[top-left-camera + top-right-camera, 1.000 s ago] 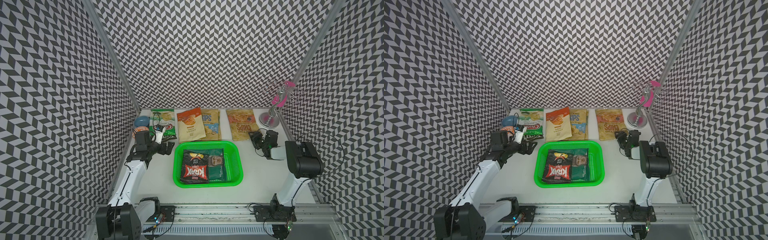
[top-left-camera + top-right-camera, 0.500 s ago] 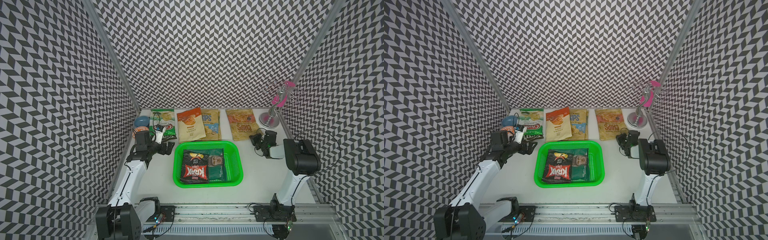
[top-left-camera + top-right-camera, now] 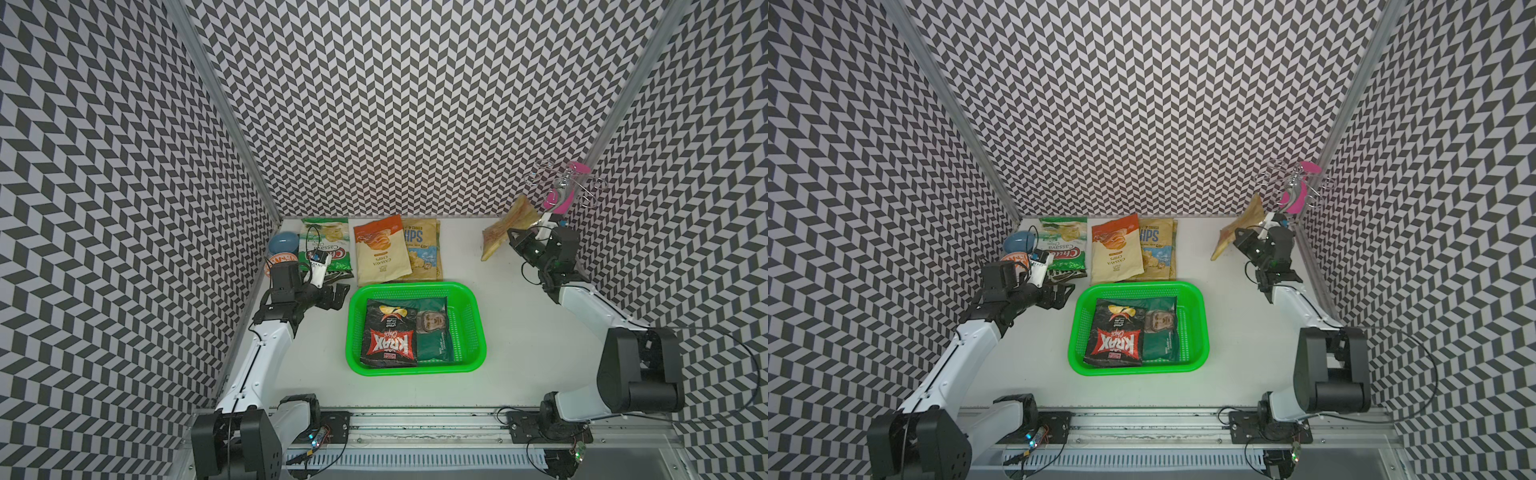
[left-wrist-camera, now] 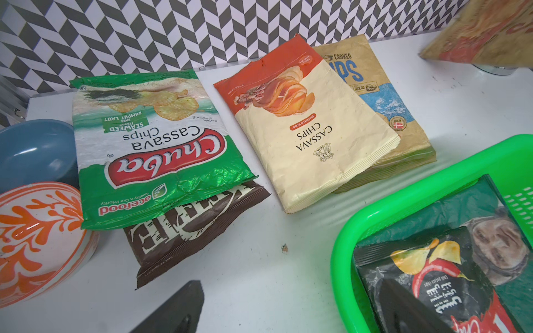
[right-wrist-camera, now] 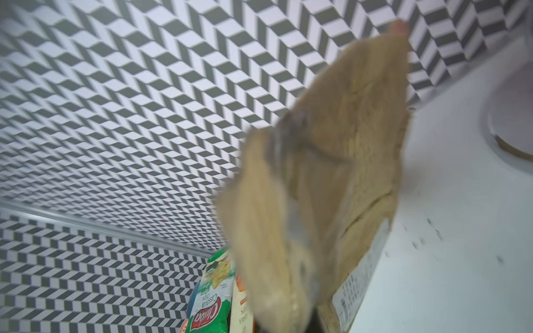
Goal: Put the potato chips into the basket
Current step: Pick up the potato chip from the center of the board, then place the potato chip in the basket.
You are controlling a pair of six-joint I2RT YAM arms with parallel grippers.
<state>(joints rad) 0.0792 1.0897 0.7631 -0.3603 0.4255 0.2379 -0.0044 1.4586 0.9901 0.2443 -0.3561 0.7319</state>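
One load: with right claw [image 3: 515, 239] pinching kraft bag [image 3: 500, 232], swing over basket [image 3: 415, 286] to its left, drop low; left claw [image 3: 337, 296] spread.

The white worktop [image 3: 519, 332] carries the green basket [image 3: 415, 286] just beside the left gripper [image 3: 337, 294], on the side toward the right gripper [image 3: 513, 237]. Just past the left gripper lies the brown Kettle bag [image 4: 187, 230], the Chuba bag [image 4: 150, 150] overlapping it. Farther toward the right gripper, the cassava bag [image 3: 380, 249] rests partly on the kraft CHIPS bag [image 3: 426, 257]. A blue bowl [image 4: 34, 150] and an orange-patterned bowl [image 4: 37, 239] sit on the left gripper's outer side. A round stand base [image 5: 507, 135] — blurred — stands near the right gripper.
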